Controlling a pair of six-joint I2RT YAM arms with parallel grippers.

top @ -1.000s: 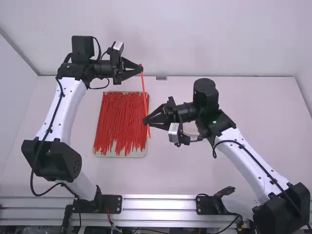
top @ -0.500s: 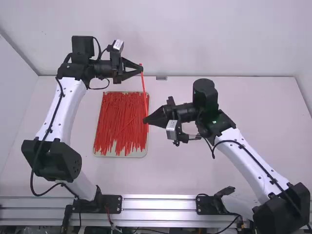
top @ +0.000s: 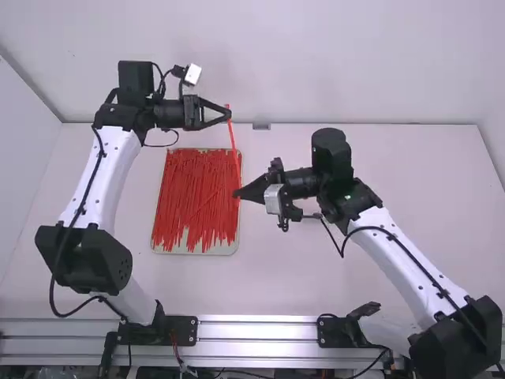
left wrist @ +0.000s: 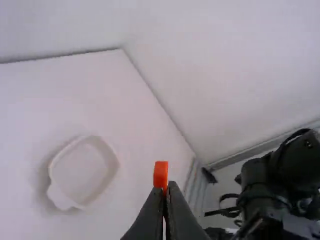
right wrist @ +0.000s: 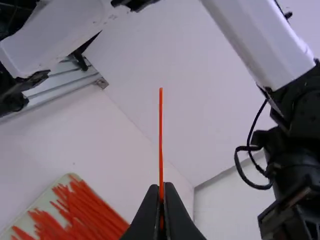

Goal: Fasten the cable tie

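Curving the cable tie (top: 233, 150), pinched at its ends by left gripper (top: 225, 113) and right gripper (top: 237, 192), should aim tail squarely into head.

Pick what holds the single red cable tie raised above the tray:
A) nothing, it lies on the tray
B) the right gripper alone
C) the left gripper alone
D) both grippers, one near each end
D: the left gripper is shut on the cable tie near its upper end and the right gripper near its lower end, above the tray.
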